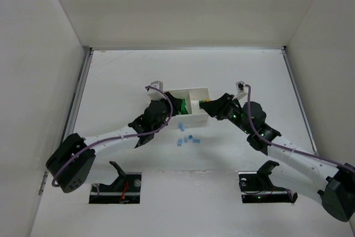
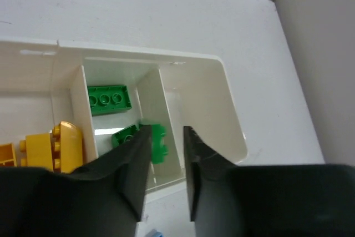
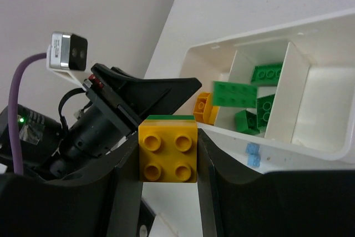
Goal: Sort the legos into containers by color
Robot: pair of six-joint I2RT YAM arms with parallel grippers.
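Note:
The white tray [image 1: 191, 89] of three containers lies mid-table. In the left wrist view its left container holds yellow-orange legos [image 2: 52, 145], the middle one green legos [image 2: 108, 99], and the right container [image 2: 194, 109] is bare. My left gripper [image 2: 166, 131] hangs over the tray, open a little with nothing between its fingers. A green lego [image 2: 159, 142] it has just let go is falling into the middle container. My right gripper [image 3: 167, 137], at the tray's other end, is shut on a yellow lego [image 3: 167, 149] with a green edge on top. Several light blue legos [image 1: 188, 139] lie on the table in front of the tray.
White walls close in the table on the left, right and back. Two dark cut-outs [image 1: 116, 184] [image 1: 260, 184] sit by the arm bases at the near edge. The left arm's wrist and camera [image 3: 66, 51] stand close beside my right gripper.

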